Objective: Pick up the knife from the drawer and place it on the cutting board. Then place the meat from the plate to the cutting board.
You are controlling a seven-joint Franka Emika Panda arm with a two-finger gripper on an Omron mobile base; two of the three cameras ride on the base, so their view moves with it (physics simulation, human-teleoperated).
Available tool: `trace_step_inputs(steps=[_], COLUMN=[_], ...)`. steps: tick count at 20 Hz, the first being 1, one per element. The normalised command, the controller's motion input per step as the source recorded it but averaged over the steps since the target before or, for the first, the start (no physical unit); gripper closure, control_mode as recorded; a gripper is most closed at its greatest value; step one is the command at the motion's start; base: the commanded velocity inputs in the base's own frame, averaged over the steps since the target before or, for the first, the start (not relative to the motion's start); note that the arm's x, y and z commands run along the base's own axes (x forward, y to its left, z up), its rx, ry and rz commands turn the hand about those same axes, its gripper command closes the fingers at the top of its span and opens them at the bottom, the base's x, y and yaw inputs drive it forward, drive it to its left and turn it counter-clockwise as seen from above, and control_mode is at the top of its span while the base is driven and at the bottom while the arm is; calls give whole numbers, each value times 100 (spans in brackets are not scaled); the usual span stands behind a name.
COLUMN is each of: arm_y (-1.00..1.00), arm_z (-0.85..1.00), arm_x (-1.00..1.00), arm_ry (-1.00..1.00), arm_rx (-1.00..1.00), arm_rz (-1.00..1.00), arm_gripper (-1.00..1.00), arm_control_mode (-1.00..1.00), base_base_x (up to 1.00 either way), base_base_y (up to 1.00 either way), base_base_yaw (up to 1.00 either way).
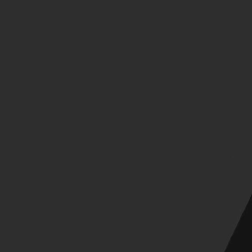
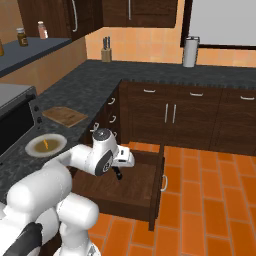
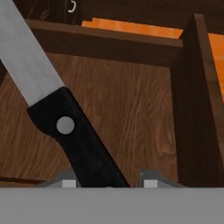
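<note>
Jaws: both tips of the gripper (image 3: pixel 107 183) sit low at the bottom of the hand view, spread either side of the black handle of the knife (image 3: pixel 72 140); the pads hold it, though the contact zone is cut off at the frame edge. Judged step: first half of task, i.e. knife already grasped, being lifted out of the drawer (image 3: pixel 131 109). Knife is held above the light-brown drawer floor; long axis runs diagonal in the hand view, handle end nearest the jaws, silver blade pointing away toward upper left, w/ a round rivet showing on the handle. In the right base view the gripper (image 2: pixel 118 173) hangs down into the pulled-out drawer (image 2: pixel 155 200), arm bent over it. Next move calls for: keep hold of handle, go on lifting straight up clear of the drawer walls, then swing to the cutting board (image 2: pixel 65 116) on the counter. Just beside the board sits the plate (image 2: pixel 46 145) w/ the meat (image 2: pixel 46 144), untouched.
</note>
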Motion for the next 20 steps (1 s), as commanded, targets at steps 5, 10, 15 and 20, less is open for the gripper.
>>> trace_step_inputs(steps=[5, 10, 15, 20], arm_y=[-3, -1, 0, -3], arm_z=[91, 19, 0, -18], arm_x=[-75, -36, 0, -35], arm_ry=[12, 9, 0, 5], arm_rx=[-5, -2, 0, -5], arm_rz=[-3, 0, 0, 1], arm_gripper=[100, 100, 100, 100], arm_control_mode=[-100, -100, -100, 100], base_base_x=[0, 0, 0, -12], base_base_y=[0, 0, 0, -12], base_base_yaw=[0, 0, 0, 0])
